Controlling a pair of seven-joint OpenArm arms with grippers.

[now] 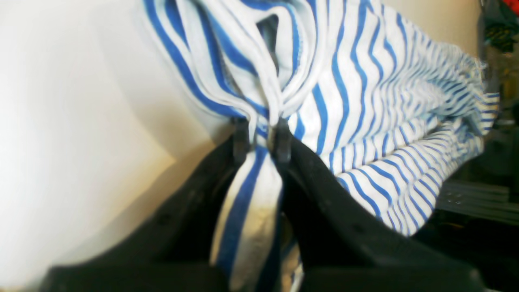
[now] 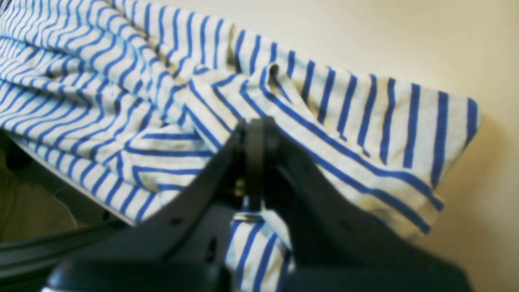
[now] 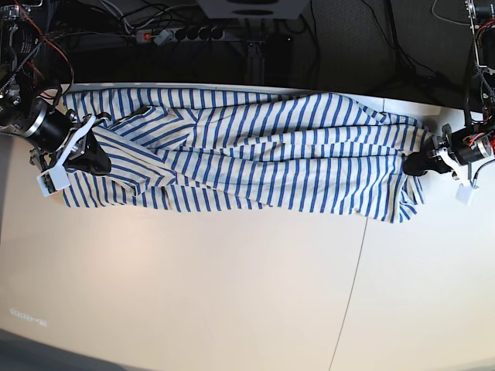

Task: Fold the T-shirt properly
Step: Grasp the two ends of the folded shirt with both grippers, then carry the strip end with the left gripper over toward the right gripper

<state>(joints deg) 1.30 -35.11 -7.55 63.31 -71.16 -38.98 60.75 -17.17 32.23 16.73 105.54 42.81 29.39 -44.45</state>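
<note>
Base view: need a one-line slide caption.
The striped T-shirt lies across the table, left gripper clamped on one end and right gripper empty above the other.

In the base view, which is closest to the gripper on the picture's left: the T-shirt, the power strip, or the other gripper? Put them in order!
1. T-shirt: beneath the right gripper, at the picture's left end.
2. Power strip: behind the table, top left.
3. Left gripper: far across, at the shirt's other end.

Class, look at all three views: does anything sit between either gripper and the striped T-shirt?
Nothing visible does. The left gripper is already shut on the T-shirt, pinching cloth at one end, and the right gripper is shut but empty above the other end.
</note>
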